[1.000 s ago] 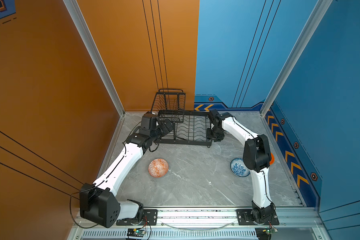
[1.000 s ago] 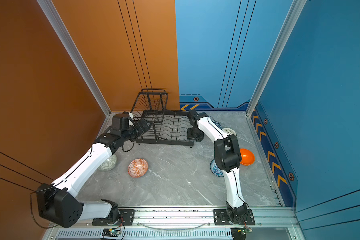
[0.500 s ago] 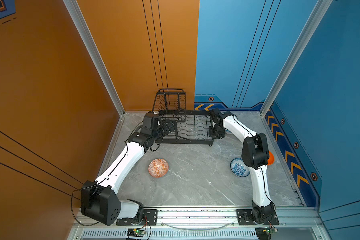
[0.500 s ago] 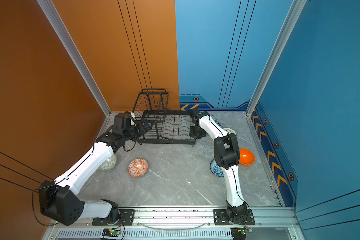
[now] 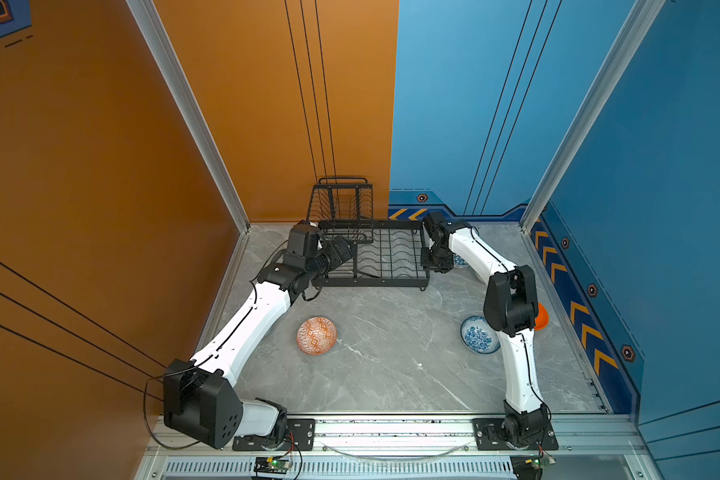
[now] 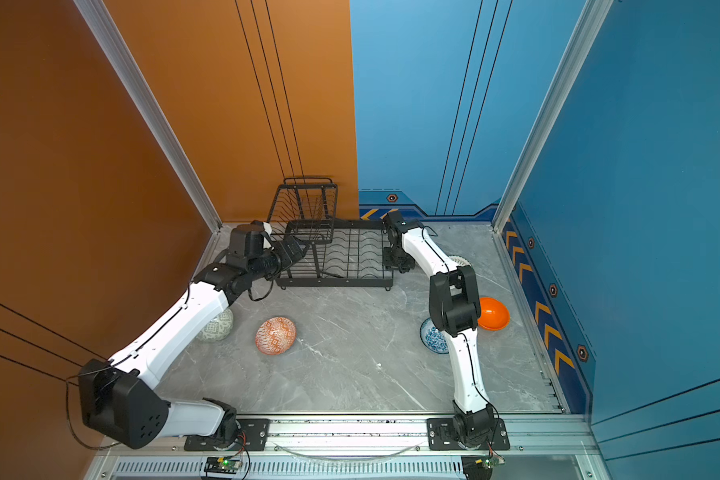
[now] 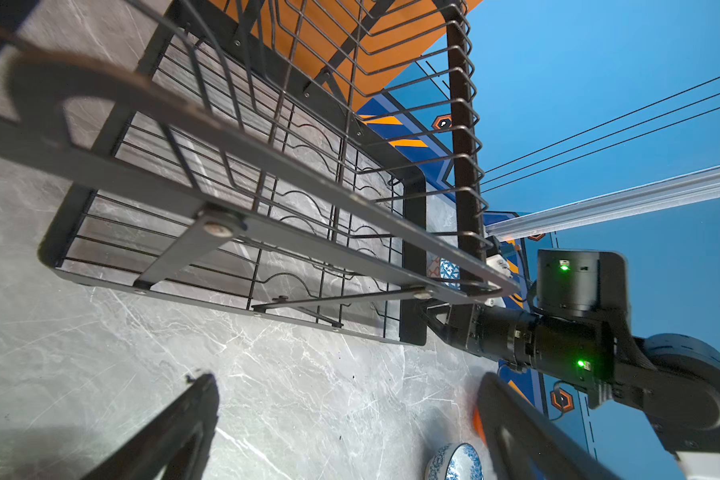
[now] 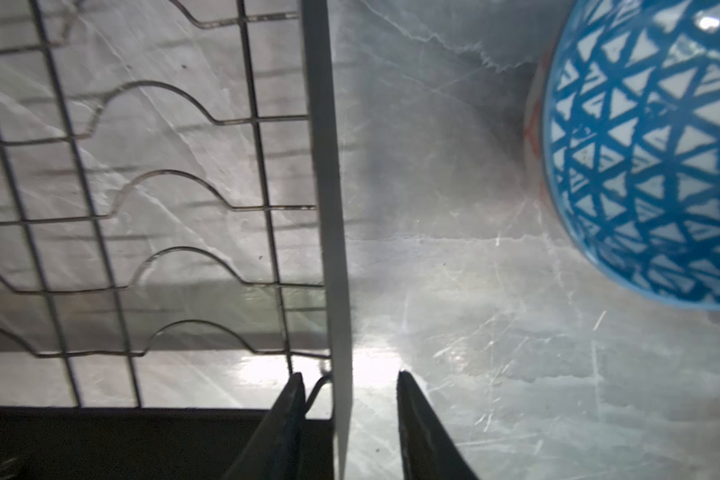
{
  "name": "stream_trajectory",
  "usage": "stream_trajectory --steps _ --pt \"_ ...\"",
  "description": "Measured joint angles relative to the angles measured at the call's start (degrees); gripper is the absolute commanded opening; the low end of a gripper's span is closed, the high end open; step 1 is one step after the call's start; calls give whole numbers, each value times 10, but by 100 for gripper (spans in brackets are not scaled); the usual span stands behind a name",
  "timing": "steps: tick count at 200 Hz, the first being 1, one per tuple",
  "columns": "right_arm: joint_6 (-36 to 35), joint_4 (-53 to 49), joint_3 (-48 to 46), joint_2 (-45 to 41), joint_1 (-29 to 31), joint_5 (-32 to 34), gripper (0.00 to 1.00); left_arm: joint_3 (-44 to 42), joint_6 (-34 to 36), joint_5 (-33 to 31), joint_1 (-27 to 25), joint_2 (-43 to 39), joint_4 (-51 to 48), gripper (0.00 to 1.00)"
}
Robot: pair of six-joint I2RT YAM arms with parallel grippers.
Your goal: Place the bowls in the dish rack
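Now the right gripper (image 8: 350,380) is standing at the right end of the dish rack (image 5: 391,284), its jaws parted to either side of the rack's right rim bar and not pinching it. Over the last second it has been shifting, and the rack is sitting at the far side of the table (image 5: 391,374) much where it was, so this is looking like the close of a rack adjustment rather than a bowl pick. The left gripper (image 7: 348,378) is hanging still at the rack's left end with jaws spread wide, holding nothing. Meanwhile no bowl is lying in the rack: the blue-white triangle bowl (image 8: 649,158) is sitting on the table just right of the rack, beside the right gripper; the white lattice bowl (image 6: 460,261) is peeking out behind the right arm; the plain orange bowl (image 6: 493,313) and the blue-white floral bowl (image 5: 479,334) are resting nearer on the right; the orange-white geometric bowl (image 5: 316,335) is lying nearer, left of the middle; the pale green bowl (image 6: 217,326) is half hiding under the left arm. Loading proper is, by my reckoning, not yet beginning; the triangle bowl is looking the handiest first pick.
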Motion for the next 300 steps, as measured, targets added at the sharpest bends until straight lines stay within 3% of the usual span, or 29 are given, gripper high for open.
stream_trajectory --steps 43,80,121,167,198,228,249,300 --pt "37 6 -80 -112 46 -18 62 -28 -4 -4 -7 -23 0 98" --pt "58 25 -140 -158 84 -30 100 -57 -11 -12 -24 -45 5 98" --pt "84 36 -220 -209 99 -13 100 -119 -33 -19 -69 -81 -2 98" --pt "114 36 -248 -262 92 4 100 -126 -41 -34 -77 -85 -9 98" --pt "117 49 -283 -263 50 -71 100 -126 -46 -39 -84 -86 -10 98" --pt "144 90 -408 -301 -17 -106 100 -125 -45 -30 -90 -75 -2 98" --pt "156 90 -442 -354 -36 -92 100 -114 -41 -23 -98 -54 4 98" --pt "151 118 -445 -442 -4 -20 100 -32 -15 -17 -140 13 15 98"
